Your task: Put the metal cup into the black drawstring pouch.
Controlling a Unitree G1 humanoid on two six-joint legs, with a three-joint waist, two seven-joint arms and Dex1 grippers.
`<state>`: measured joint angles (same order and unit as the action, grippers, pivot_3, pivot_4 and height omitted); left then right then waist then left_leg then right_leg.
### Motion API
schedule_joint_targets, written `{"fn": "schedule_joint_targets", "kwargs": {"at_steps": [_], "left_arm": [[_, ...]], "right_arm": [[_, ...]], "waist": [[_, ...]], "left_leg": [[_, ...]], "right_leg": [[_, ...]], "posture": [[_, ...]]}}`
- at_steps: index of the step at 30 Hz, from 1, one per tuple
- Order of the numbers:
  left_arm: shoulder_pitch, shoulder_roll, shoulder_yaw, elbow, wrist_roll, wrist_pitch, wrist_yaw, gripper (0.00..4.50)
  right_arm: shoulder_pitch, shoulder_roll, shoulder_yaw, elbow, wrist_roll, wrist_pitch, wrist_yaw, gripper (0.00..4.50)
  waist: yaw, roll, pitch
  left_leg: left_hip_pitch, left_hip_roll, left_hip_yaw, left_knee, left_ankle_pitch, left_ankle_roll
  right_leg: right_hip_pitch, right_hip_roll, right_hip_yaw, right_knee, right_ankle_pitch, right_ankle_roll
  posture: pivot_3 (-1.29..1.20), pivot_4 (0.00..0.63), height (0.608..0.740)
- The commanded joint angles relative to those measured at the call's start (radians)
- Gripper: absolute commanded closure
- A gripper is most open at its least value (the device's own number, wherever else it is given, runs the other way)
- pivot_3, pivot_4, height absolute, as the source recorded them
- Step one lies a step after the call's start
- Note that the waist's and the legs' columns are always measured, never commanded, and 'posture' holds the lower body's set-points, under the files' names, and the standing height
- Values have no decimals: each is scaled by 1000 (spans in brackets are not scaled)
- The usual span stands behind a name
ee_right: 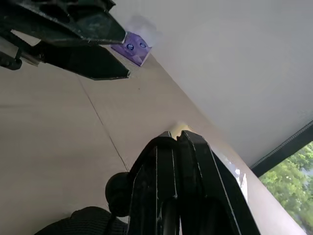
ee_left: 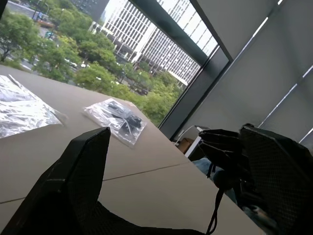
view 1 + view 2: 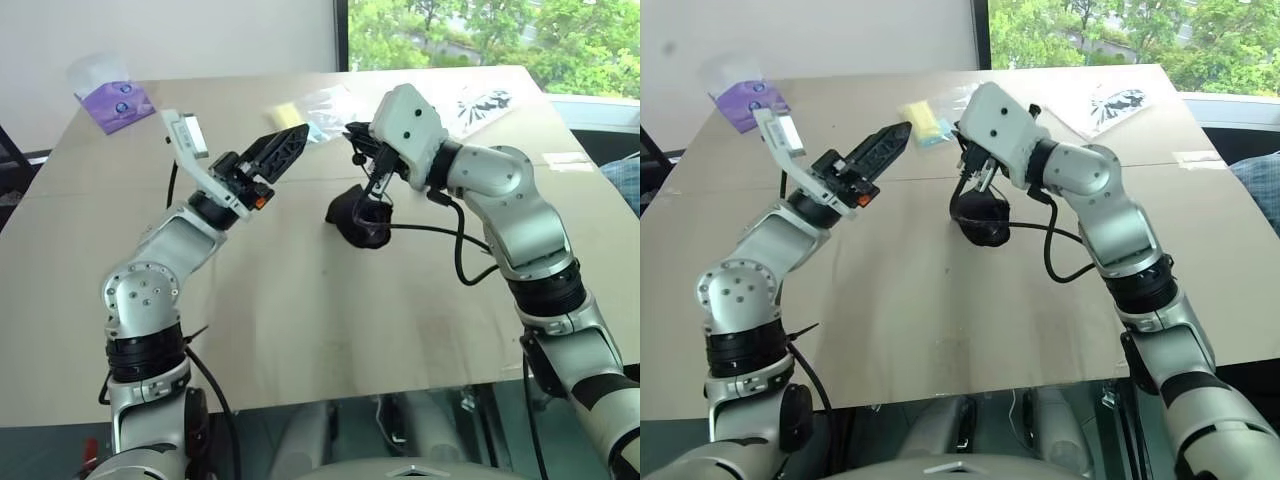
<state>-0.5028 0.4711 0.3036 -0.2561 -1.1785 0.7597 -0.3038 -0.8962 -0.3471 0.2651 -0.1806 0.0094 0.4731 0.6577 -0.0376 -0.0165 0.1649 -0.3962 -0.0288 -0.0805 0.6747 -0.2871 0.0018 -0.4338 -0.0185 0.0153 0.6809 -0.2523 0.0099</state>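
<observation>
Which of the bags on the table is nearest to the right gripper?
The black pouch, hanging just under the right gripper. It is dark, soft fabric; the purple bag and the clear bags lie flat, farther away.

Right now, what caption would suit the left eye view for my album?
Right gripper, shut on a thin cord, dangles the black drawstring pouch above the table while the left gripper hovers beside it.

Right gripper [image 3: 362, 150] fingertips visible below its own wrist housing. Pouch [image 3: 358, 222] contents not visible. Purple packet [image 3: 118, 103] lettering unreadable.
</observation>
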Motion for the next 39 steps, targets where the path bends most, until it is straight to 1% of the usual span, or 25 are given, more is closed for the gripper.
{"fn": "schedule_joint_targets", "kwargs": {"at_steps": [1,11,21,22,24,26,29,31,32,37,39], "left_arm": [[13,40,-48,-63,46,3,-91,108],[-25,54,-120,-34,133,-8,-216,108],[-110,-22,-191,38,197,-16,-304,108],[-116,-26,-196,44,204,-19,-316,347],[-127,-40,-199,56,211,-19,-332,975],[-137,-53,-200,66,216,-19,-341,1833],[-145,-68,-201,75,230,-19,-352,3325],[-146,-75,-204,79,238,-17,-363,4225],[-146,-77,-207,80,244,-16,-370,4374],[-129,-81,-244,82,284,-18,-407,4372],[-96,-78,-280,82,316,-16,-426,4372]], "right_arm": [[-25,-7,-13,-46,0,-16,6,4500],[-24,-43,-5,-68,-15,-40,37,4500],[-27,-63,4,-92,-29,-51,64,4500],[-28,-64,4,-93,-31,-50,65,4500],[-29,-68,5,-97,-33,-48,68,4500],[-28,-71,5,-103,-33,-44,71,4500],[-24,-75,3,-113,-36,-35,76,4500],[-20,-77,1,-119,-37,-29,77,4500],[-19,-78,0,-121,-38,-26,76,4500],[-26,-74,-24,-124,-29,-8,65,4500],[-59,-69,-86,-87,-12,17,30,4500]], "waist": [[0,0,0],[0,0,0],[0,0,0],[-1,0,0],[-3,0,0],[-2,0,0],[-2,0,0],[-2,0,0],[-2,0,0],[-1,0,0],[-1,0,0]], "left_leg": [[0,0,0,0,0,0],[0,0,0,0,0,0],[0,0,0,0,0,0],[0,0,0,0,0,0],[0,0,0,0,0,0],[0,0,0,0,0,0],[0,0,0,0,0,0],[0,0,0,0,0,0],[0,0,0,0,0,0],[0,0,0,0,0,0],[0,0,0,0,0,0]], "right_leg": [[0,0,0,0,0,0],[0,0,0,0,0,0],[0,0,0,0,0,0],[0,0,0,0,0,0],[0,0,0,0,0,0],[0,0,0,0,0,0],[0,0,0,0,0,0],[0,0,0,0,0,0],[0,0,0,0,0,0],[0,0,0,0,0,0],[0,0,0,0,0,0]], "posture": [[0,150,740],[0,150,740],[0,150,740],[0,150,740],[0,150,740],[0,150,740],[0,150,740],[0,150,740],[0,150,740],[0,150,740],[0,150,740]]}}
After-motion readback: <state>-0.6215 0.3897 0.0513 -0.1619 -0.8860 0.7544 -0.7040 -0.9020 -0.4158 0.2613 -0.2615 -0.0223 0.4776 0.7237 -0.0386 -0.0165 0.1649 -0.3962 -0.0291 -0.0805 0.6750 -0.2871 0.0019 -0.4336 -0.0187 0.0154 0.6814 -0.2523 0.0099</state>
